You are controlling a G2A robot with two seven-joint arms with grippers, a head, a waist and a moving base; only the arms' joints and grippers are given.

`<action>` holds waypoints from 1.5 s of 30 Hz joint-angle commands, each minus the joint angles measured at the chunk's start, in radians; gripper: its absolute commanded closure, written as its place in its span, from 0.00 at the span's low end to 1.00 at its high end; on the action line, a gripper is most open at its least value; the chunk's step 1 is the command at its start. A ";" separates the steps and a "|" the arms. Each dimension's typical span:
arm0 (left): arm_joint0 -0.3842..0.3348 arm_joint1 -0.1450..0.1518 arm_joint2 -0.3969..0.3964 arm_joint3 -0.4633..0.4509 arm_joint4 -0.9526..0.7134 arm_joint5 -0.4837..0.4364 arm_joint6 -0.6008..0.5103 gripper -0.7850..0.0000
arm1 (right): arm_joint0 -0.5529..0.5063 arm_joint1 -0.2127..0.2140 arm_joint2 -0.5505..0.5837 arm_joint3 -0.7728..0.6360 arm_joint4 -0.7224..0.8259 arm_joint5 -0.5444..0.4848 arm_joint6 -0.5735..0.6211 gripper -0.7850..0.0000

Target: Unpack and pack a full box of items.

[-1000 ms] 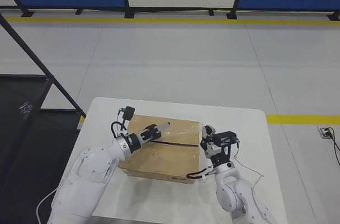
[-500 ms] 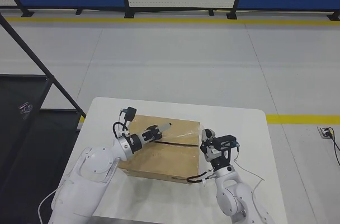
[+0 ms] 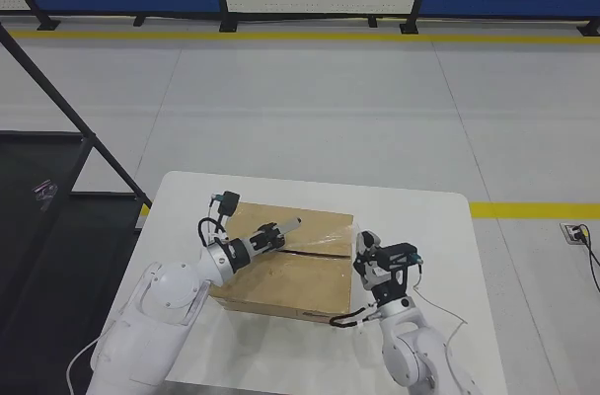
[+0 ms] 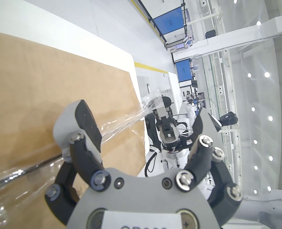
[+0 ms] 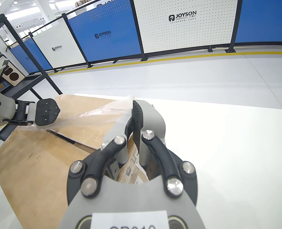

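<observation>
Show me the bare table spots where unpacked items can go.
Widest bare patch: the table on the robot's right, from the right pincer out to the edge. A narrower strip runs between the box and the far edge. Crowded: the box top, with the left pincer and the stretched tape.

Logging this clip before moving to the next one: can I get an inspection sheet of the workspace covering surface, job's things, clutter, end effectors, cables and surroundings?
Surface: white table, carrying the box.
Job's things: cardboard box, flaps closed; clear tape partly peeled off its top seam.
Clutter: nothing seen.
End effectors: right end effector shut on the clear tape past the box's end; left end effector open, one pad low over the taped seam.
Cables: black cable looped at the left wrist; cable on the floor running from a socket.
Surroundings: black rack, fence panels in blue and white, yellow floor line.
</observation>
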 commanded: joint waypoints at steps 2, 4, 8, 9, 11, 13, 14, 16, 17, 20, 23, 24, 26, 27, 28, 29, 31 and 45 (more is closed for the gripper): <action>0.001 0.001 0.001 0.000 0.004 0.002 -0.009 0.00 | -0.005 -0.001 0.001 -0.001 -0.004 0.000 0.001 0.99; 0.001 0.001 0.000 0.000 0.005 0.003 -0.014 0.00 | -0.007 -0.002 0.002 -0.003 -0.004 -0.001 0.005 0.98; 0.006 0.002 -0.002 -0.004 0.005 0.000 -0.022 0.00 | -0.015 -0.003 0.005 -0.012 -0.012 -0.006 0.002 0.99; 0.006 0.003 -0.003 -0.005 0.006 0.000 -0.023 0.00 | -0.016 -0.003 0.006 -0.013 -0.014 -0.005 0.003 0.98; 0.008 0.003 -0.004 -0.004 0.011 0.002 -0.019 0.00 | -0.016 -0.003 0.008 -0.015 -0.018 -0.002 0.007 0.97; 0.008 0.003 -0.003 -0.002 0.016 0.002 -0.012 0.00 | -0.015 -0.004 0.009 -0.014 -0.019 -0.001 0.012 0.93; 0.008 0.003 -0.002 0.000 0.017 0.002 -0.009 0.00 | -0.015 -0.005 0.009 -0.013 -0.020 0.000 0.014 0.89; 0.008 0.002 0.001 0.004 0.026 0.002 -0.001 0.00 | -0.014 -0.006 0.010 -0.012 -0.017 -0.002 0.017 0.80; 0.007 0.002 0.004 0.006 0.029 0.001 0.002 0.00 | -0.014 -0.006 0.011 -0.011 -0.016 -0.001 0.018 0.79; 0.005 0.000 0.011 0.013 0.032 0.001 0.004 0.00 | -0.012 -0.008 0.014 -0.009 -0.014 -0.002 0.025 0.71; 0.003 -0.001 0.015 0.019 0.029 0.000 0.004 0.00 | -0.010 -0.009 0.017 -0.006 -0.012 -0.001 0.040 0.54; 0.003 -0.001 0.016 0.021 0.029 -0.001 0.004 0.00 | -0.010 -0.009 0.020 -0.005 -0.011 0.002 0.046 0.51; 0.002 -0.002 0.017 0.023 0.026 -0.001 0.003 0.00 | -0.012 -0.009 0.028 -0.009 -0.010 0.005 0.052 0.00; 0.001 -0.002 0.017 0.024 0.024 -0.002 0.003 0.00 | -0.015 -0.008 0.034 -0.012 -0.009 0.006 0.054 0.00; 0.001 -0.003 0.017 0.025 0.022 -0.002 0.005 0.00 | -0.020 -0.007 0.040 -0.016 -0.006 0.004 0.058 0.00; 0.001 -0.003 0.018 0.025 0.020 -0.003 0.006 0.00 | -0.024 -0.006 0.048 -0.020 -0.006 0.006 0.061 0.00; 0.002 -0.003 0.018 0.025 0.017 -0.005 0.006 0.00 | -0.035 -0.005 0.064 -0.032 -0.003 0.006 0.064 0.00; 0.010 -0.005 0.019 0.020 -0.005 -0.019 0.001 0.00 | -0.008 0.011 0.198 -0.108 0.314 -0.215 0.305 0.00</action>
